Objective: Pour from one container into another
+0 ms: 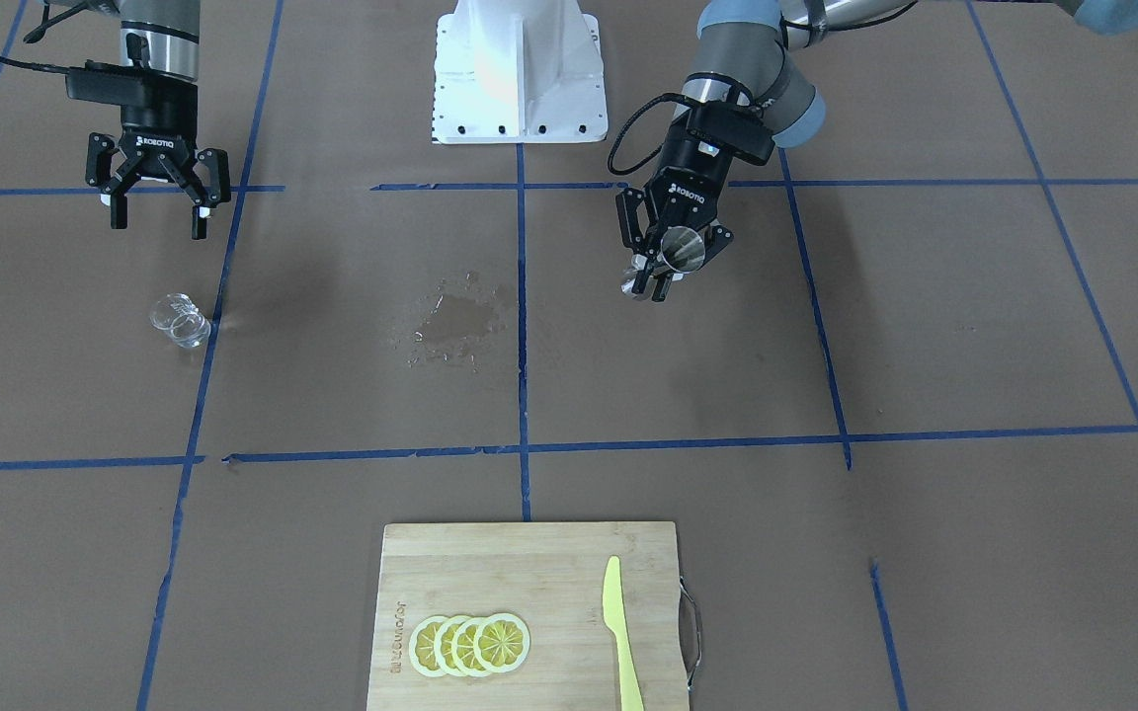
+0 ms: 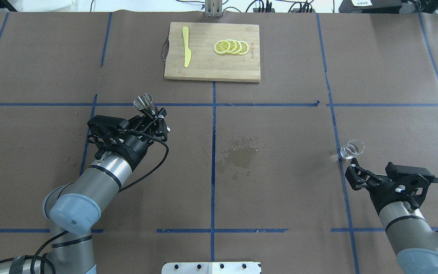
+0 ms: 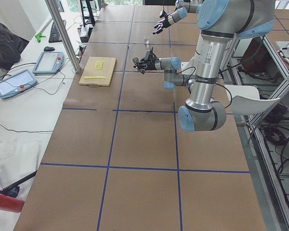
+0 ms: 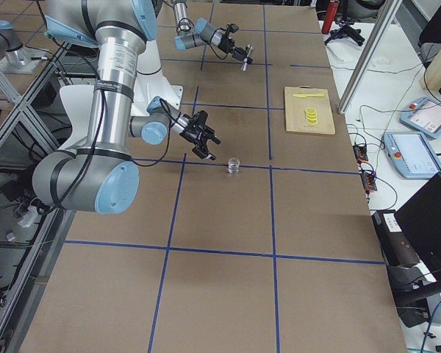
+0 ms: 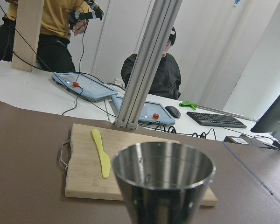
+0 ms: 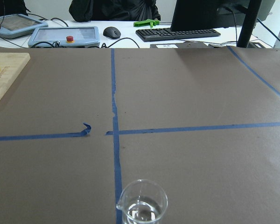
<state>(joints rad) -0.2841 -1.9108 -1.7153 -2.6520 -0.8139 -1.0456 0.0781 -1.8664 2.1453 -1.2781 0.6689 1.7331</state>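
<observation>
The clear glass tumbler (image 1: 180, 320) stands upright on the brown table, just beside a blue tape line. My right gripper (image 1: 158, 222) hangs open a short way behind it, towards the robot, and holds nothing. In the right wrist view the tumbler (image 6: 142, 206) sits at the bottom edge. My left gripper (image 1: 666, 265) is shut on the steel jigger (image 1: 681, 249) and holds it tilted above the table, far from the glass. The jigger's open cup (image 5: 163, 179) fills the lower part of the left wrist view. Seen from overhead, the jigger (image 2: 144, 102) sticks out past the fingers and the tumbler (image 2: 352, 148) stands just ahead of the right gripper (image 2: 351, 167).
A wet patch (image 1: 455, 321) marks the table between the arms. A wooden cutting board (image 1: 529, 568) at the operators' edge carries lemon slices (image 1: 470, 644) and a yellow knife (image 1: 618, 632). The white robot base (image 1: 520, 69) stands at the back.
</observation>
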